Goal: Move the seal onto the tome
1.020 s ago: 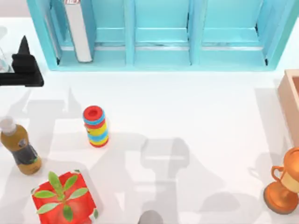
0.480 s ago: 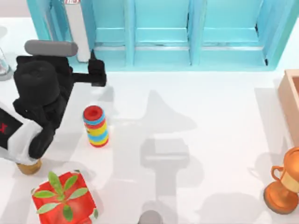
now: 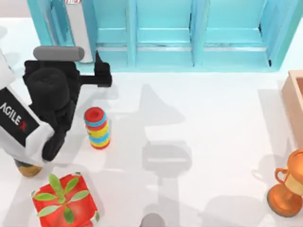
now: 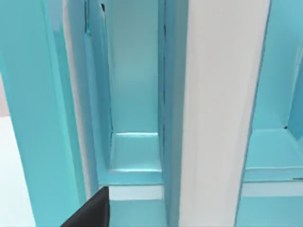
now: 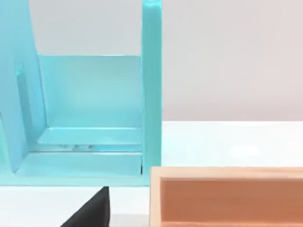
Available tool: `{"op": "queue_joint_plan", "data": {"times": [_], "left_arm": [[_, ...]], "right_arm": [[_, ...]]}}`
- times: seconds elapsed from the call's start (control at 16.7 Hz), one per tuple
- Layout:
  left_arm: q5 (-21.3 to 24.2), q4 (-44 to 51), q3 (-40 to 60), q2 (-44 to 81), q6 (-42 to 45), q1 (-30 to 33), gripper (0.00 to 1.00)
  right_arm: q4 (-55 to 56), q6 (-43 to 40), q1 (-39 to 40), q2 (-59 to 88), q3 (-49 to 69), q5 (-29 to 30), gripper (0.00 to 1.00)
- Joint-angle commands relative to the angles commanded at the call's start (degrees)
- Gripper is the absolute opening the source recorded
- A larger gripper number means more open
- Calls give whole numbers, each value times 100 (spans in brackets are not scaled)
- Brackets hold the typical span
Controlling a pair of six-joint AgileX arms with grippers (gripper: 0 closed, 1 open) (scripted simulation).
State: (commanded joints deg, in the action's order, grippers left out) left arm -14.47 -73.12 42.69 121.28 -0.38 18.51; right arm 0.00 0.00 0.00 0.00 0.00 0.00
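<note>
While my left arm reaches across the left part of the worktop [image 3: 203,118], my left gripper [image 3: 101,74] sits just in front of the teal shelf unit [image 3: 163,52], near its leftmost compartment; I cannot tell whether this gripper is apart or together. The tome [image 3: 79,33] stands upright in that leftmost compartment, white page edges facing out; in the left wrist view the page edges [image 4: 218,113] rise as a broad white slab with the teal cover [image 4: 173,94] beside them, close ahead of the gripper; the compartment floor beside the tome is bare. A striped ring stack [image 3: 97,127] with a red top stands on the worktop just beside my left arm, apart from the gripper; a brown bottle [image 3: 27,169] pokes out from under the arm at the left edge; a red box with green leaves [image 3: 64,201] lies near the bottom left; a small grey knob [image 3: 152,220] sits at the bottom edge, middle. At the right side, an orange trophy cup [image 3: 286,189] stands near the corner, and a tan wooden box [image 3: 296,101] lies above it at the edge. My right gripper [image 5: 90,213] faces the end compartment of the shelf and the wooden box's rim [image 5: 227,172]; apart or together, I cannot tell.
</note>
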Motion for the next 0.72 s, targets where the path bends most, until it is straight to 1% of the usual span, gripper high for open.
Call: {"op": "queue_joint_plan", "data": {"times": [0.18,0.3,0.48,0.72], "left_arm": [[-1,28,-14,-20,-1,22,100],[-105,214,152,-63,-8,130,100],[-227,678,732,26,-15,260,100],[-43,1133,1754,611,-4,53,100]], "right_arm": [[0,0,0,0,0,0,100],[0,0,0,0,0,0,100],[0,0,0,0,0,0,100],[0,0,0,0,0,0,100]]}}
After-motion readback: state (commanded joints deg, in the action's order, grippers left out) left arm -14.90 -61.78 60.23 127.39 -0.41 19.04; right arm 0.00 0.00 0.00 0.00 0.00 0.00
